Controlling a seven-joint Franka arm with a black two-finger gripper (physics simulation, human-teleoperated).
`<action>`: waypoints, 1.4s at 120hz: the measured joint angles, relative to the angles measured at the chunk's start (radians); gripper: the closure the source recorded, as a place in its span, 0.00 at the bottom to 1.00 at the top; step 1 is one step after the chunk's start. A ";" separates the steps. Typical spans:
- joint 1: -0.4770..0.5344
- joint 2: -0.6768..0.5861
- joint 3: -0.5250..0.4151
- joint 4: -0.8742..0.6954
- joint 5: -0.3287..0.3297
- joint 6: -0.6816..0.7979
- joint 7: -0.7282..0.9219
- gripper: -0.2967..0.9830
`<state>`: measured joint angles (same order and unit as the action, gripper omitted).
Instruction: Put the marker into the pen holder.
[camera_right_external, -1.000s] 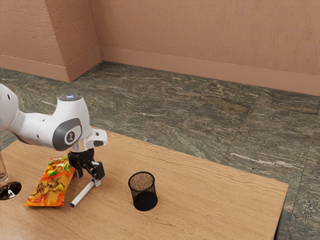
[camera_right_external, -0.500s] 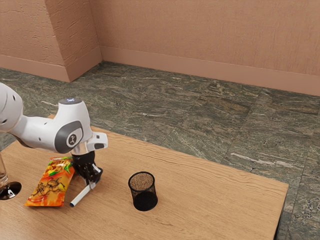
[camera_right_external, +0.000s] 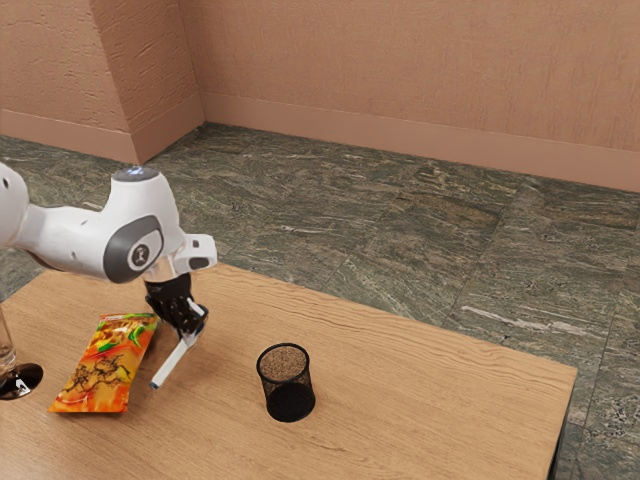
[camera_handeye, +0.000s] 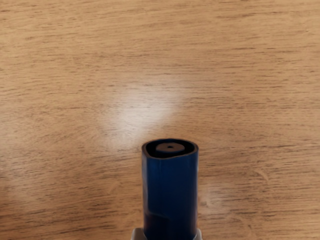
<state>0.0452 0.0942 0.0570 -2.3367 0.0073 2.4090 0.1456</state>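
From my station I have the gripper (camera_right_external: 190, 325) closed on the marker (camera_right_external: 176, 361), the fingers pinching it near its upper end. In the exterior view the marker hangs at a slant, its white barrel running from the fingers down toward that view's lower left and ending in a small dark bluish tip. I can't judge how much room there is between that tip and the wooden table (camera_right_external: 430, 410). My wrist view gives me the marker's blue end (camera_handeye: 170, 195) close up, with a hollow rim, a small round piece set inside it and a pale collar at its base, all against the wood grain and a soft patch of reflected light. The task's marker is therefore in my grip and outside the pen holder (camera_right_external: 289, 402), a black mesh cup standing upright on the table, its open mouth facing up. The cup is apart from the marker, toward the exterior view's right. On the other side of the marker, near it, an orange and green packet (camera_right_external: 100, 372) lies flat on the wood. Farther toward the exterior view's left, a clear glass with a dark round base (camera_right_external: 22, 380) is partly cut off by the frame edge.
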 joint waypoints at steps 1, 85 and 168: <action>-0.001 -0.010 -0.001 0.001 0.000 -0.002 0.000 0.85; -0.331 -0.271 0.002 -0.007 -0.357 0.076 0.072 0.85; -0.331 -0.175 0.001 -0.049 -0.520 0.269 0.368 0.85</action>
<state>-0.2862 -0.0806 0.0576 -2.3854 -0.5124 2.6779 0.5131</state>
